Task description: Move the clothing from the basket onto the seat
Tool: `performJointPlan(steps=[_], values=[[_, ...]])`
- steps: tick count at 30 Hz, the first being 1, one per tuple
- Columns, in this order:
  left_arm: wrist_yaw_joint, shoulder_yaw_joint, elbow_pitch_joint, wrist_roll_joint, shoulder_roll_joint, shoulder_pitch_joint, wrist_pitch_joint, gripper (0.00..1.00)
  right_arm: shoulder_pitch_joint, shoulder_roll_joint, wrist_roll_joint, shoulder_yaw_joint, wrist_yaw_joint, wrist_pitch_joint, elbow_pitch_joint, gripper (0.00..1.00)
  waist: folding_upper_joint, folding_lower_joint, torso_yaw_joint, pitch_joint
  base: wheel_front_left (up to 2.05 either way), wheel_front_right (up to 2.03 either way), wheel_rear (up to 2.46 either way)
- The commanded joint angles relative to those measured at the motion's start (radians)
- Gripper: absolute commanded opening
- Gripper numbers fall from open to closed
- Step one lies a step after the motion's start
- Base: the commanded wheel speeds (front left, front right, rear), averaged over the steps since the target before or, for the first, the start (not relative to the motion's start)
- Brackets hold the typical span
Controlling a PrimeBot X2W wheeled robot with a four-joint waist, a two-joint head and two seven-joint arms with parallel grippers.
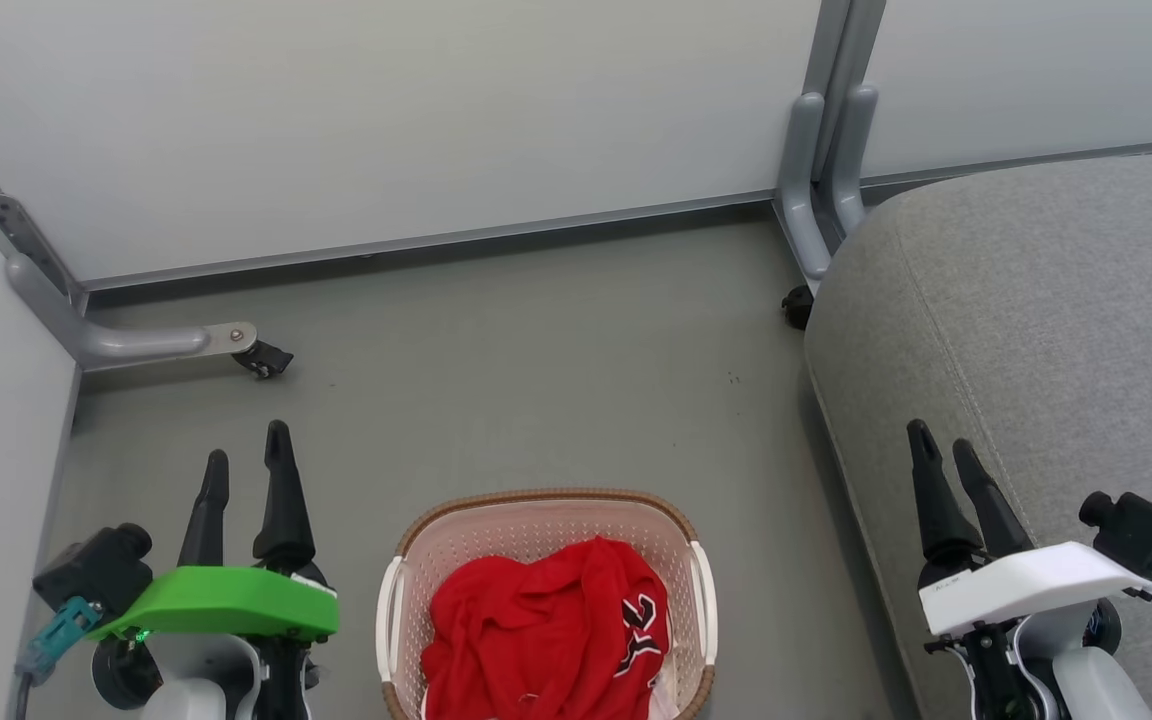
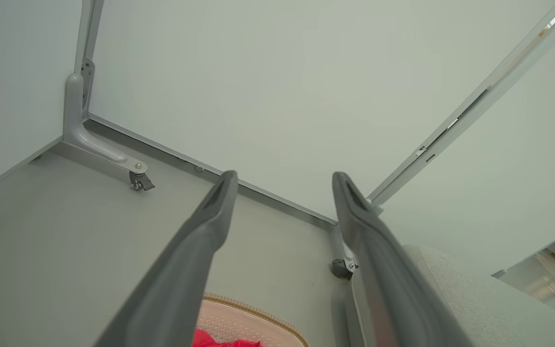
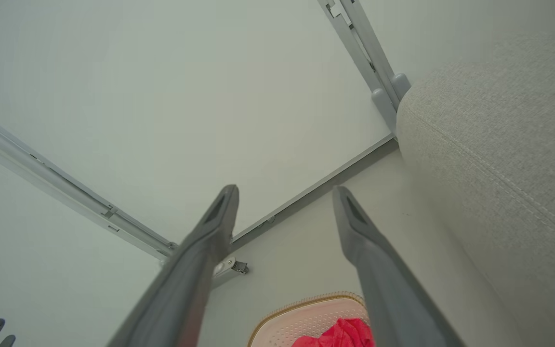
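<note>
Red clothing (image 1: 546, 630) with black-and-white lettering lies heaped in the cream basket (image 1: 436, 545) with a brown rim, on the floor at bottom centre of the head view. The grey seat (image 1: 1036, 320) rises at the right. My left gripper (image 1: 248, 456) stands open to the left of the basket, over bare floor. My right gripper (image 1: 941, 445) stands open over the seat's left edge, right of the basket. Between the open left fingers (image 2: 200, 241) the wrist view shows the basket rim (image 2: 258, 311) and a bit of the clothing (image 2: 219, 341). The right wrist view shows the basket (image 3: 301, 318), the clothing (image 3: 340, 335) and the seat (image 3: 499, 159).
White partition panels (image 1: 386, 120) close the back and left. Their grey feet with castors (image 1: 261, 358) reach onto the floor at the back left, and another foot (image 1: 806, 230) stands by the seat's corner. Grey floor (image 1: 536, 360) lies between the basket and the panels.
</note>
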State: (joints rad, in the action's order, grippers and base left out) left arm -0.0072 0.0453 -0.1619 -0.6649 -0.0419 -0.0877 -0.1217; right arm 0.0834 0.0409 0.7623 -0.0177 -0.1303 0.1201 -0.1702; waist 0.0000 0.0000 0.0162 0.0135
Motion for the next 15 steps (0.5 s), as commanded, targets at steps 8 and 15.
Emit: performJointPlan(steps=[8, 15], values=[[0.018, 0.023, 0.001, 0.138, -0.008, -0.028, -0.028, 1.00, 0.023, 0.007, -0.129, -0.020, 0.000, 0.029, 0.000, 1.00, 0.0000, 0.0000, 0.003, 0.001, 0.00, 0.00, 0.00], [0.030, 0.041, -0.007, 0.226, -0.009, -0.035, -0.046, 1.00, 0.027, 0.008, -0.213, -0.027, 0.000, 0.047, -0.001, 1.00, 0.0000, 0.0000, 0.006, 0.001, 0.00, 0.00, 0.00]])
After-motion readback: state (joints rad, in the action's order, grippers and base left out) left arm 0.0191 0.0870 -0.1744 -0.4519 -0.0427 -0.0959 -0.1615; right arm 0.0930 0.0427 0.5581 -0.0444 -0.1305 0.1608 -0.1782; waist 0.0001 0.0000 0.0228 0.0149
